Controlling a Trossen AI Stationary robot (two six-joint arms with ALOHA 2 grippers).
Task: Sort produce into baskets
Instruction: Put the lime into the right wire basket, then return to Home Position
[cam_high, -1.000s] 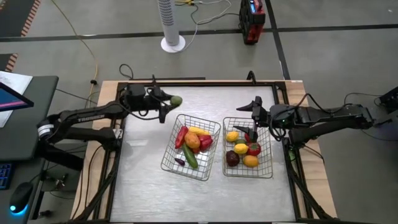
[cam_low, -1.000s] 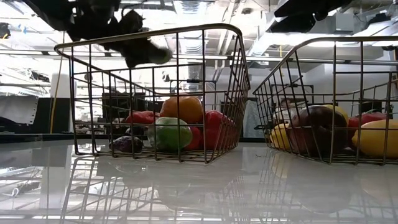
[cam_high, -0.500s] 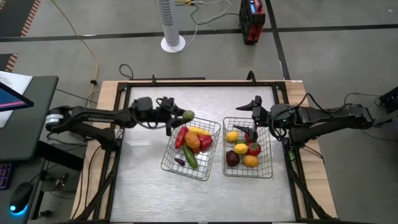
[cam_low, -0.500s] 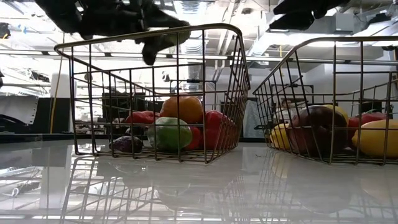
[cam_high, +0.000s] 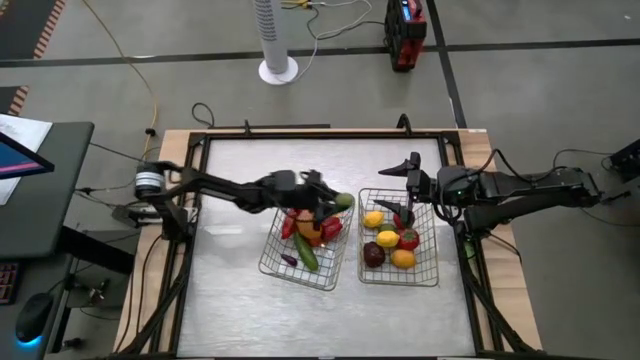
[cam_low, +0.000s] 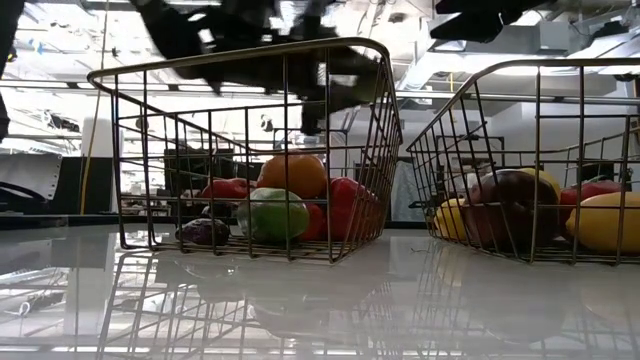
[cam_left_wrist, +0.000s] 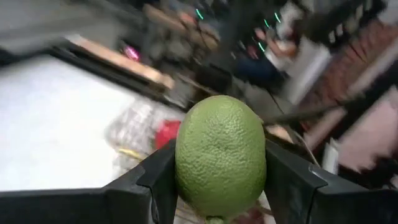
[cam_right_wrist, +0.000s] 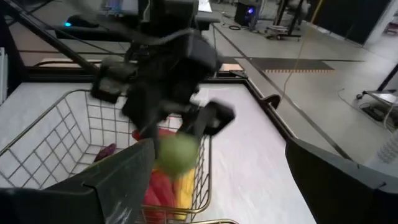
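Observation:
My left gripper (cam_high: 338, 203) reaches level from the table's left and is shut on a green lime (cam_high: 345, 201), (cam_left_wrist: 221, 155) above the far right corner of the left basket (cam_high: 263, 268). That basket holds red peppers (cam_high: 291, 220), an orange piece (cam_high: 310, 230) and a green cucumber (cam_high: 305, 255). The right basket (cam_high: 436, 278) holds lemons (cam_high: 388, 238), a red piece (cam_high: 408, 238) and a dark plum (cam_high: 373, 254). My right gripper (cam_high: 400, 192) hangs open over the right basket's far end, holding nothing. My left gripper pinches the lime by two opposite sides (cam_left_wrist: 181, 163) between its two fingers (cam_left_wrist: 155, 183). The fingers come level from the table's left. The lime is lifted clear, above the left basket's rim, and shows past the fingertips in the right wrist view (cam_right_wrist: 179, 153).
Both baskets stand side by side at the table's middle (cam_low: 300, 150), (cam_low: 520, 160). Bare table top (cam_high: 230, 260) lies left of and in front of them. A white fan base (cam_high: 278, 70) and a red device (cam_high: 403, 40) stand on the floor beyond the far edge.
My left gripper has carried the lime toward the table's right edge and a little nearer and lower, from beyond the left basket's far left corner to above its far right corner. The wrist has rolled on the way. The lime stays held.

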